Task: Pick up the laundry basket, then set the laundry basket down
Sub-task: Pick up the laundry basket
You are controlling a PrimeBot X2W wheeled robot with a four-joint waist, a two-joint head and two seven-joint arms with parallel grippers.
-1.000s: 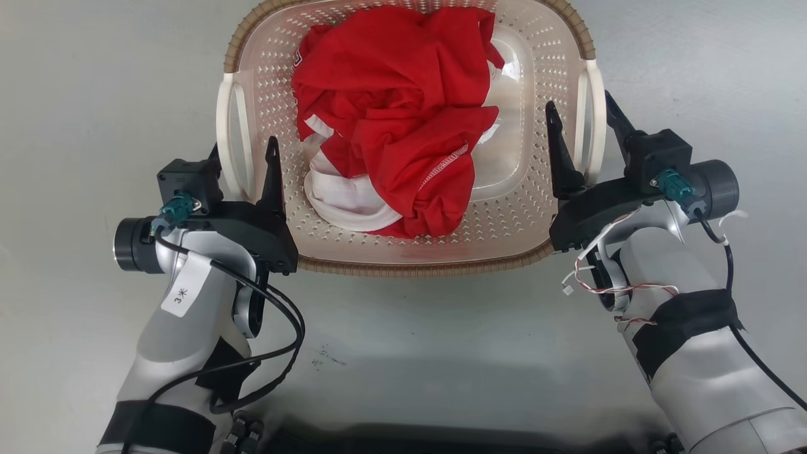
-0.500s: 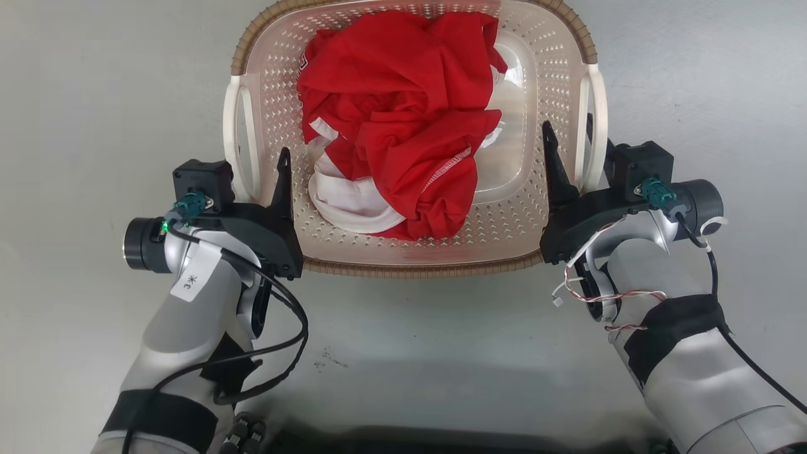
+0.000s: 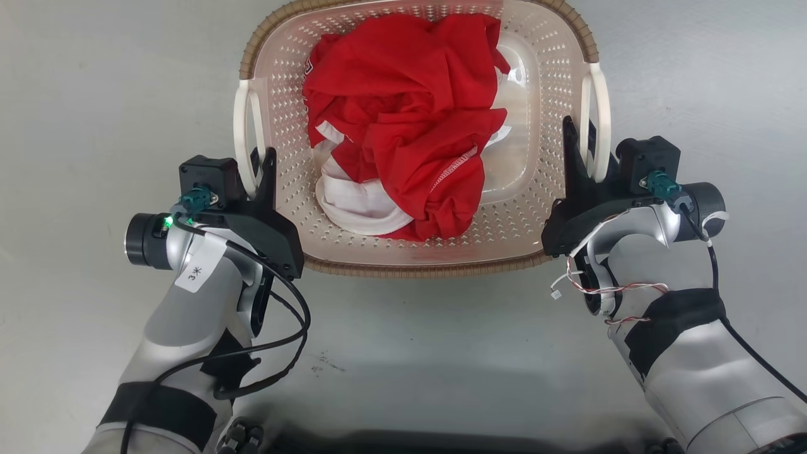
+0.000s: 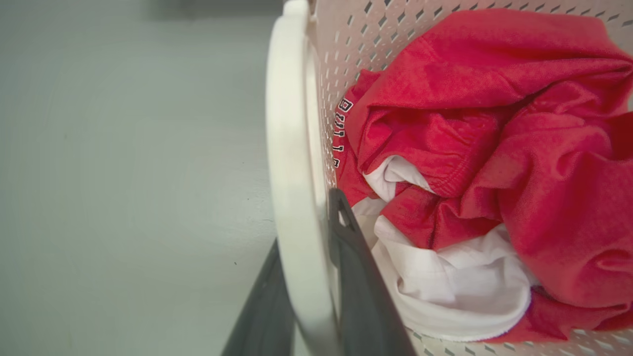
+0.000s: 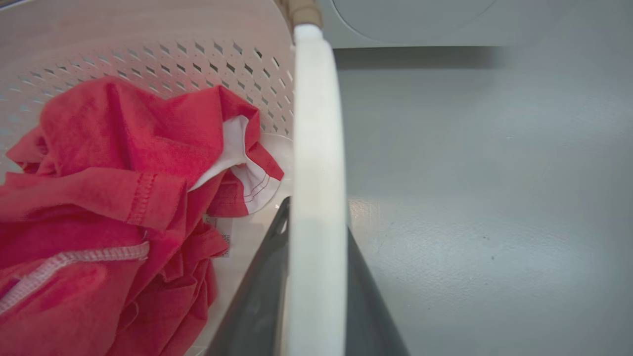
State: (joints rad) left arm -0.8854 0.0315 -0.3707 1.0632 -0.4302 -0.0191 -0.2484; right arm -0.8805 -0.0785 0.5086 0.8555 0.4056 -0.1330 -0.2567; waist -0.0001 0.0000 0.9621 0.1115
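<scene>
Head view: left gripper [image 3: 262,159] and right gripper [image 3: 580,129] jaws, earlier spread, are pinched on the laundry basket [image 3: 416,267] handles [image 3: 239,126]; its long axis is set handle-to-handle.

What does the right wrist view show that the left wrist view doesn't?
Right wrist view: the right gripper closed on the right handle, a care label, a pale rounded panel at top. Left wrist view: the left gripper closed on the left handle, lettering on the red clothing. Both: the laundry basket's perforated wall, red clothing, grey floor.
</scene>
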